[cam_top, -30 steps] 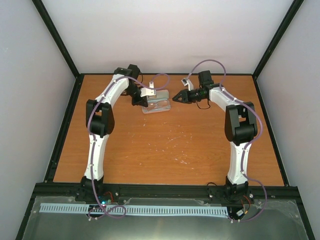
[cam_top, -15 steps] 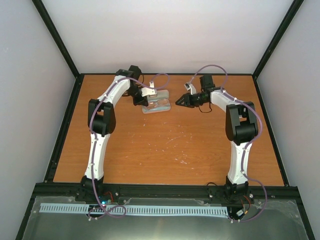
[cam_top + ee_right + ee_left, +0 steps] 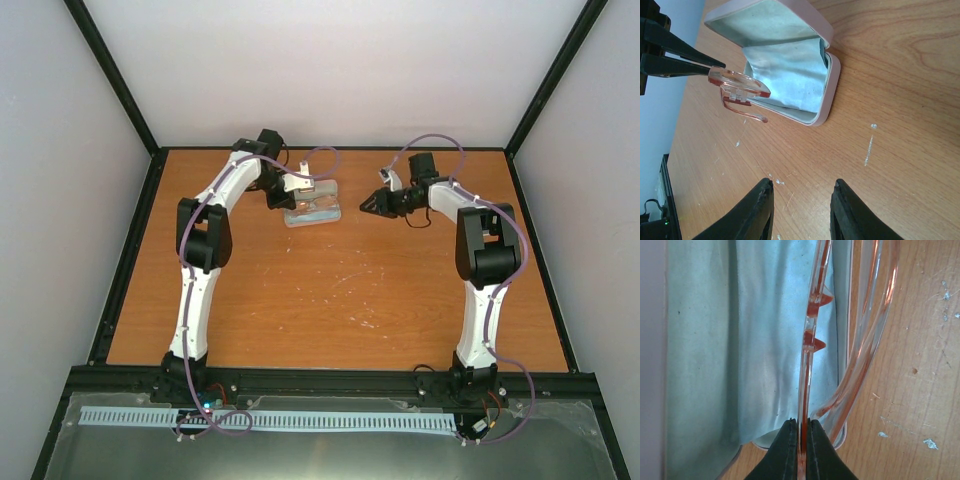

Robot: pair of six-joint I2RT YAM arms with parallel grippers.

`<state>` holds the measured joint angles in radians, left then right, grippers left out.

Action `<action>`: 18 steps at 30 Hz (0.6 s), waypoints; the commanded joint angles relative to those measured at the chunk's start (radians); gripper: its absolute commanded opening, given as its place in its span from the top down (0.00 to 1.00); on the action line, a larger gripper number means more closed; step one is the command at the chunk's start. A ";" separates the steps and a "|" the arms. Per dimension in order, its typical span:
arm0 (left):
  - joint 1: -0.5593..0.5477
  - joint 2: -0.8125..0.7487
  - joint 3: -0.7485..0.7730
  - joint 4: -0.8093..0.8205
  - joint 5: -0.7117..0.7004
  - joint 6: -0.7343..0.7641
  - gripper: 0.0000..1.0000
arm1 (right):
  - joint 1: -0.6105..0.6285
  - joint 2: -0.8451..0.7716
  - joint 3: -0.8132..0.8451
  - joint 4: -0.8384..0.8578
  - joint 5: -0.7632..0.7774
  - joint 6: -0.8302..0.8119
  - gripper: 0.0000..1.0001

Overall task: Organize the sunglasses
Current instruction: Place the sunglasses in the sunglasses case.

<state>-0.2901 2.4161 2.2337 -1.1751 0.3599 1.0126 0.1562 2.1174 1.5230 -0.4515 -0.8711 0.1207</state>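
Observation:
The sunglasses (image 3: pixel 813 335), thin see-through amber frames, hang just above the open pale pink case (image 3: pixel 826 70). My left gripper (image 3: pixel 802 426) is shut on the edge of their frame. A light blue cloth (image 3: pixel 790 75) lies inside the case under them. In the right wrist view the sunglasses (image 3: pixel 740 87) are held by the left fingers (image 3: pixel 675 56) over the case's left end. My right gripper (image 3: pixel 802 184) stands open over bare wood, apart from the case, with nothing between its fingers. From above, the left gripper (image 3: pixel 293 202) is at the case (image 3: pixel 325 216) and the right gripper (image 3: pixel 366 207) is to its right.
The case sits near the table's far edge (image 3: pixel 330 150), close to the white back wall. Black frame posts run along both sides of the wooden table (image 3: pixel 330 290). Small white scratches mark the wood at mid-table.
My right arm has pulled back to the right, away from the case, its jaws staying open. The left gripper has held its grip on the sunglasses by the case.

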 commanded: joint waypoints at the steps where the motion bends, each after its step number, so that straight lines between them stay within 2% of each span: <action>1: -0.014 0.015 0.002 0.021 -0.028 0.021 0.99 | -0.010 -0.035 -0.014 0.013 0.001 -0.003 0.69; 18: -0.041 0.018 -0.049 0.086 -0.104 -0.015 0.99 | -0.024 -0.054 -0.061 0.034 -0.012 -0.006 0.69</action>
<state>-0.3161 2.4161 2.1841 -1.1244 0.2893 1.0172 0.1432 2.1155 1.4788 -0.4362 -0.8734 0.1204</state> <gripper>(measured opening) 0.051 0.307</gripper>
